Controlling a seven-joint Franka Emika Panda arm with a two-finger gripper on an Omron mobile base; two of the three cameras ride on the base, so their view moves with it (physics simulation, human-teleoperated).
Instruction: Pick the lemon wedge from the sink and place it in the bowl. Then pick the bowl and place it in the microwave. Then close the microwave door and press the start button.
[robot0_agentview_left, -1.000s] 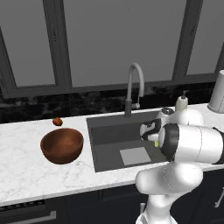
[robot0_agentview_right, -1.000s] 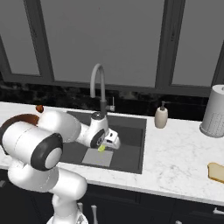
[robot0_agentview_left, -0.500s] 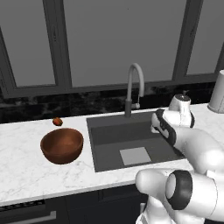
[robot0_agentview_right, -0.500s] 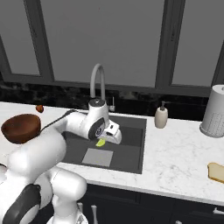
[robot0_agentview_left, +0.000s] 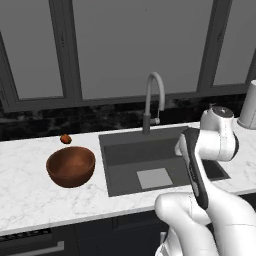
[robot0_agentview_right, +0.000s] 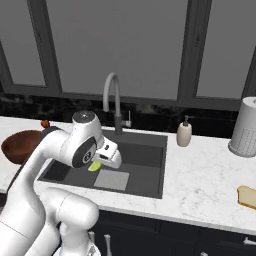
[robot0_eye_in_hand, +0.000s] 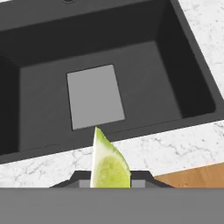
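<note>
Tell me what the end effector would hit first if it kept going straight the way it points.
Probably the sink floor near its light grey square; the end effector, holding the lemon wedge, looks down there, though depth is unclear.

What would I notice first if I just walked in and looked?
Probably the big white arm bending over the dark sink, with a yellow-green lemon wedge pinched in its end effector. Next, the shiny brown bowl on the marble counter left of the sink, with a tiny red-orange ball just behind it.
</note>
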